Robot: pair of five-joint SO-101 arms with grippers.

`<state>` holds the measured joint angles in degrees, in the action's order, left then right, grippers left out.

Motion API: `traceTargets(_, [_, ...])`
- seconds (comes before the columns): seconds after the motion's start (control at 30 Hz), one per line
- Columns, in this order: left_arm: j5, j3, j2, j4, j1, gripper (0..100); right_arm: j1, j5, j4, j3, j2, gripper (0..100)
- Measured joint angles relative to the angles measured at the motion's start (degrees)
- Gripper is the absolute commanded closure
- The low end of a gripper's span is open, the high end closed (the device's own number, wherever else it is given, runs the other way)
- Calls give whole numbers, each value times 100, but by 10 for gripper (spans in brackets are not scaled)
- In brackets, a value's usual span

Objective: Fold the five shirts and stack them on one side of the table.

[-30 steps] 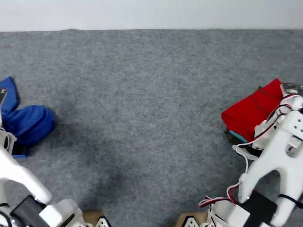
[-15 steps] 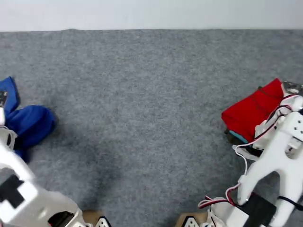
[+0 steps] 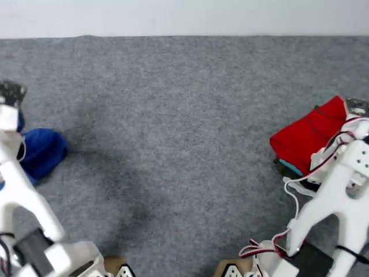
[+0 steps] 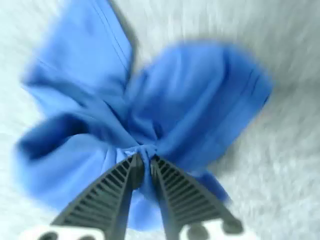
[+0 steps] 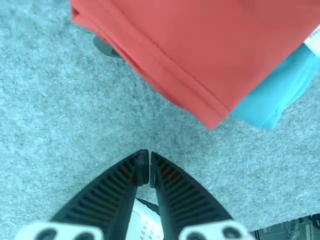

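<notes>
one blue shirt (image 4: 200,105) is pinched in the left gripper (image 4: 145,167); the right gripper (image 5: 149,167) hangs closed and empty over the desk (image 5: 45,100) beside the red shirt (image 5: 210,45).

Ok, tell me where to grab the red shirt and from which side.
The red shirt lies flat atop a teal shirt, and its hemmed edge reaches past the teal. Probably pinch that edge, coming in low from the open mat side, so it lifts alone.

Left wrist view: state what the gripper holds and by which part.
The left gripper pinches the blue shirt at a bunched gather of cloth near its middle, where the folds meet.
</notes>
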<state>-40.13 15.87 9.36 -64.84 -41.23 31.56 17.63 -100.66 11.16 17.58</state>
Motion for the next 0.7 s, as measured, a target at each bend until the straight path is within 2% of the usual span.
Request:
traceTargets(0.17, [1029,-237,1231,-79,897,995,0,0,0,501,563,990])
traceTargets(0.27, [1556,-316,1785,-79,1688,995,0,0,0,870,923,990])
traceTargets(0.5, [2549,-800,2673,-308,4167,995,0,0,0,1371,1512,990])
traceTargets(0.63, [2892,-1222,2892,-624,5653,995,0,0,0,1398,1653,990])
traceTargets(0.7, [2971,-1310,2936,-870,6171,995,0,0,0,1398,1670,990])
